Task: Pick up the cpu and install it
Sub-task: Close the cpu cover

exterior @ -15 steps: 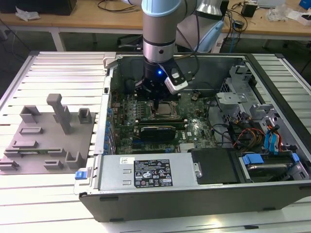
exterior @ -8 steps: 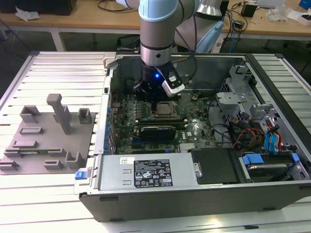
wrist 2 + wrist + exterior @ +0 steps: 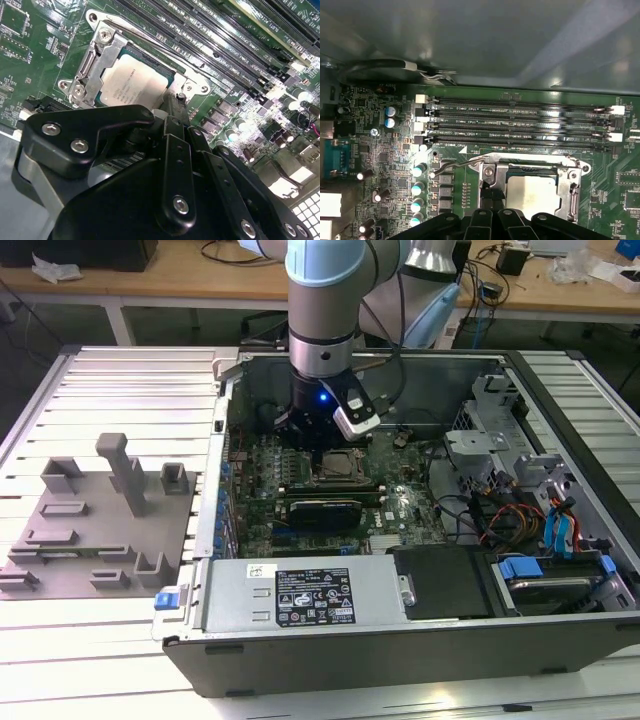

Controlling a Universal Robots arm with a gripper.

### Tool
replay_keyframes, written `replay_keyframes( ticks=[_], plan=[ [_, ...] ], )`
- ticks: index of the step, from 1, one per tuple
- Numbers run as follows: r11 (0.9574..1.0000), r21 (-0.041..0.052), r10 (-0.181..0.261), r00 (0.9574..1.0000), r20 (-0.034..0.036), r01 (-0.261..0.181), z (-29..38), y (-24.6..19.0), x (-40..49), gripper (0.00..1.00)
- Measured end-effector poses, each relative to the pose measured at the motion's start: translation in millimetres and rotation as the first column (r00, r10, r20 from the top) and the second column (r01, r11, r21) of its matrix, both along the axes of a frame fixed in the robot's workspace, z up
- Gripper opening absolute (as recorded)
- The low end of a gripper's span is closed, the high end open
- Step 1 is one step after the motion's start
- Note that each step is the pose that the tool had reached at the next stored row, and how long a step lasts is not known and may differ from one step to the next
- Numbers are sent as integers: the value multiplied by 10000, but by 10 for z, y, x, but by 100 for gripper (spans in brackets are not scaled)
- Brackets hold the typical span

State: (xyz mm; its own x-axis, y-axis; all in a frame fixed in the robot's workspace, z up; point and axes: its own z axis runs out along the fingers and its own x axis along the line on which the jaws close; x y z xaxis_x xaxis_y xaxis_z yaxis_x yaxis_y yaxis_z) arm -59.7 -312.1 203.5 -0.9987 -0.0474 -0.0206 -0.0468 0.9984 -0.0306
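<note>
Inside the open computer case [image 3: 420, 660], the gripper [image 3: 175, 105] hangs closed and empty at the edge of the metal socket frame [image 3: 100, 52] (its delivery seemingly made), where the cpu [image 3: 132, 82] lies seated flat.

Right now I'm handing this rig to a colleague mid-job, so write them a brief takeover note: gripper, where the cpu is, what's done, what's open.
Gripper: down inside the open case, close over the motherboard, at the edge of the socket frame.
Cpu: lying flat in the socket, silvery top up, metal frame around it, not held.
Done: cpu is off the grey tray, which sits outside the case on the exterior view's left.
Left: whether the frame is latched cannot be judged from these views.
</note>
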Motion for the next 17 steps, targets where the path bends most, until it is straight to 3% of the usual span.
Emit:
replay_keyframes(
  ticks=[11, 17],
  plan=[
    [10000, 1, 0, 10000, 1, 0, -6, -1, 0, 11],
    [10000, 1, -1, 10000, 1, 1, 32, -2, 0, 11]
  ],
)
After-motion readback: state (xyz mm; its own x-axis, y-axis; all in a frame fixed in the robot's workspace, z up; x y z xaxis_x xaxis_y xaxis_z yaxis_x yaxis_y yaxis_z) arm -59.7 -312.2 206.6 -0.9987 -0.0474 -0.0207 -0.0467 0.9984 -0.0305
